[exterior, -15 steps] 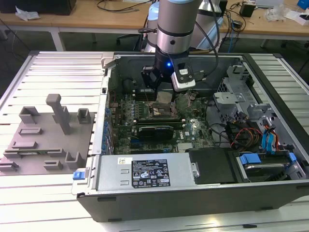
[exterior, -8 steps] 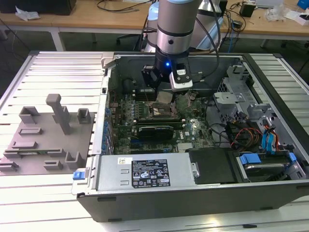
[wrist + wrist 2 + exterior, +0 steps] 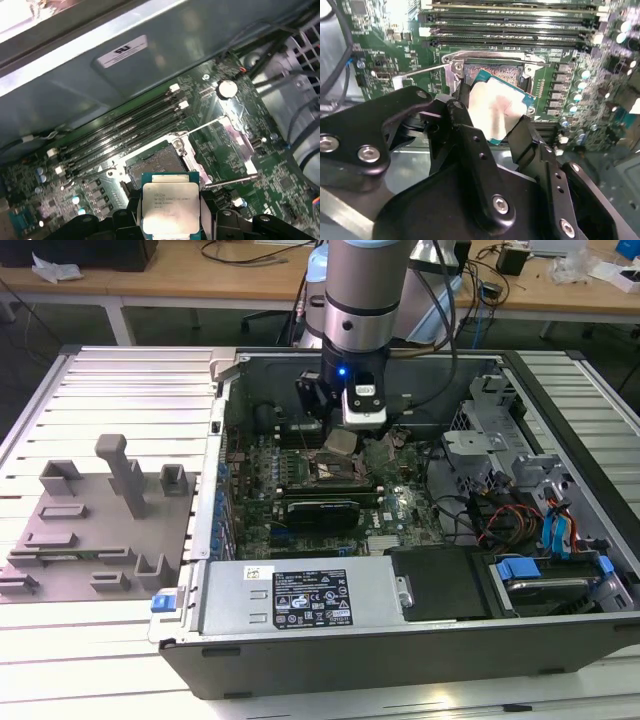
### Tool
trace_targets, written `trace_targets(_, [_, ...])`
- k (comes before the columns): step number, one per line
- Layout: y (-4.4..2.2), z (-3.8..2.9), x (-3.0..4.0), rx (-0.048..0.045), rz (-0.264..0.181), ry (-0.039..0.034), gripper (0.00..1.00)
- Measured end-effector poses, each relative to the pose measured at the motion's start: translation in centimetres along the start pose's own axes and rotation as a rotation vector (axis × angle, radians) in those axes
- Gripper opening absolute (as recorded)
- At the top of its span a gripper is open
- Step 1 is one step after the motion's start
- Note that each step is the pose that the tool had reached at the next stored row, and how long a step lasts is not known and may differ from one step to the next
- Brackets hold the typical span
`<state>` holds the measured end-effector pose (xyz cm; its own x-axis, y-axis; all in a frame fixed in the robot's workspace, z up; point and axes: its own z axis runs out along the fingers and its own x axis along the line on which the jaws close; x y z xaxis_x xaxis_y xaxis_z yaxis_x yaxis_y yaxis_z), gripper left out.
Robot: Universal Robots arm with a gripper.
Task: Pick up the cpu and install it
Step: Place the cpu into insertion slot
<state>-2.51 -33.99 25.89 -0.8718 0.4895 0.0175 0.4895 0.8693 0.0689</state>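
The cpu (image 3: pixel 171 207) is a flat square chip with a silvery lid and a blue-green rim, and my gripper (image 3: pixel 171 216) is shut on it, a black finger on each of two opposite edges. In the second wrist view the cpu (image 3: pixel 492 110) hangs tilted between the fingers (image 3: pixel 461 112) just above the open socket (image 3: pixel 492 70), whose metal frame and lever stand raised. In the exterior view the gripper (image 3: pixel 340 446) hovers over the motherboard socket (image 3: pixel 335 472) inside the open computer case, with the cpu (image 3: pixel 341 440) at its tips.
A black graphics card (image 3: pixel 320 510) lies just in front of the socket. Memory slots (image 3: pixel 130 125) run beside it. Grey fixture blocks (image 3: pixel 100 510) sit on the table at the exterior view's left. Drive bays and cables (image 3: pixel 520 510) crowd the case's right side.
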Motion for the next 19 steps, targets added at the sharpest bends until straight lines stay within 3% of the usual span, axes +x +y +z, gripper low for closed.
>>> trace_targets(13, [0.00,0.08,0.00,-0.0043,0.234,-0.0162,0.55])
trace_targets(19, [0.00,0.13,0.00,-0.0065,0.364,-0.0251,0.55])
